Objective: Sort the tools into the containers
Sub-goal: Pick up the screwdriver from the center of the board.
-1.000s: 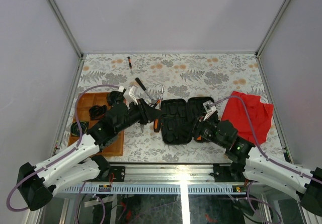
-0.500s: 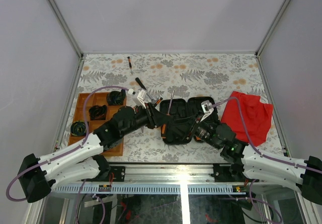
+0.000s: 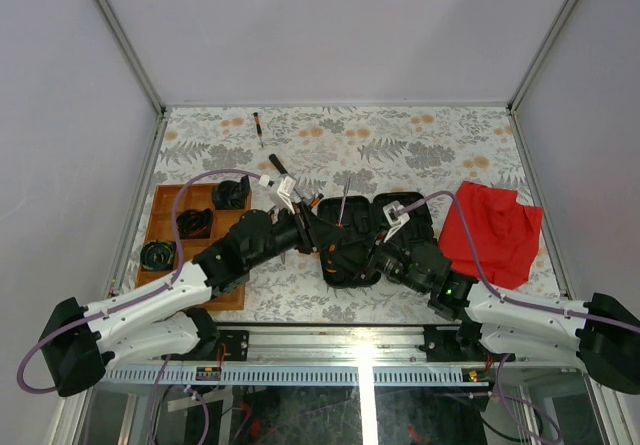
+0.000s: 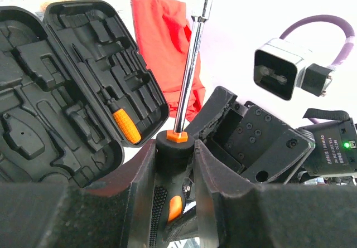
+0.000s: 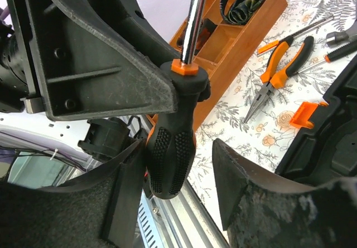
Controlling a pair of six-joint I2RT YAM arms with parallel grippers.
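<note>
Orange-and-black screwdriver (image 4: 174,147) held over the black case (image 4: 56,92) by the table's (image 3: 400,135) near edge, left fingers (image 4: 136,198) clenched on its handle, right fingers (image 5: 245,186) spread either side of it, newly moved in, pliers (image 5: 281,64) lying beside.

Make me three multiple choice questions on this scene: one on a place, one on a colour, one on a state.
1. Where does the red cloth lie relative to the tool case? A inside it; B to its right; C to its left.
2. What colour is the collar on the screwdriver in the left gripper? A blue; B green; C orange.
3. The tool case is: A open; B shut and latched; C upside down.
Answers: 1 B, the top view shows the red cloth right of the tool case. 2 C, an orange ring sits where shaft meets handle. 3 A, its moulded slots show.
</note>
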